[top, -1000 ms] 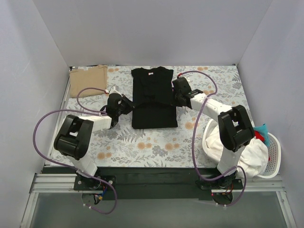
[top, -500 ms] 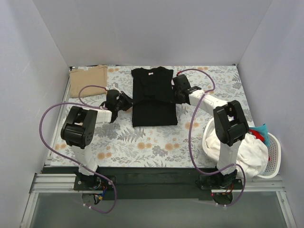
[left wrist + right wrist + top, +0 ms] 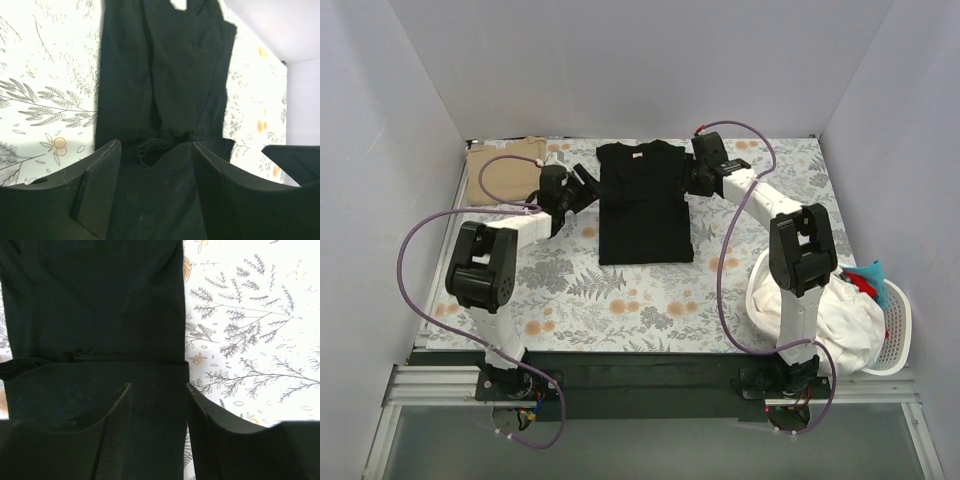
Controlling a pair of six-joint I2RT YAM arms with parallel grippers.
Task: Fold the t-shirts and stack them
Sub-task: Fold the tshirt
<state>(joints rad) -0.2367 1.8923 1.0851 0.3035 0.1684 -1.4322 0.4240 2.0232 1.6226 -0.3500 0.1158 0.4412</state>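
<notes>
The black t-shirt (image 3: 642,210) lies flat on the floral cloth (image 3: 620,300) that covers the counter. It is folded into a long narrow shape, with the collar and a small white label (image 3: 638,156) at the far end.

The left pincer (image 3: 582,186) is at the shirt's left edge, up by the shoulder. Its wrist camera shows its fingers (image 3: 95,190) standing apart, with only flat dark fabric and a crumpled fold line in the gap, so it is released and grips nothing.

The right pincer (image 3: 158,387) is at the shirt's right edge, opposite the left one. Its fingers (image 3: 112,440) are parted too, over a straight fold across the cloth, and it holds nothing. Neither pincer's tips rest on the fabric.

The tan t-shirt (image 3: 505,170) lies folded well to the left of the black one. A white basket (image 3: 898,335) heaped with white cloth (image 3: 830,320) sits to the black shirt's right, nearer the arms' bases.
</notes>
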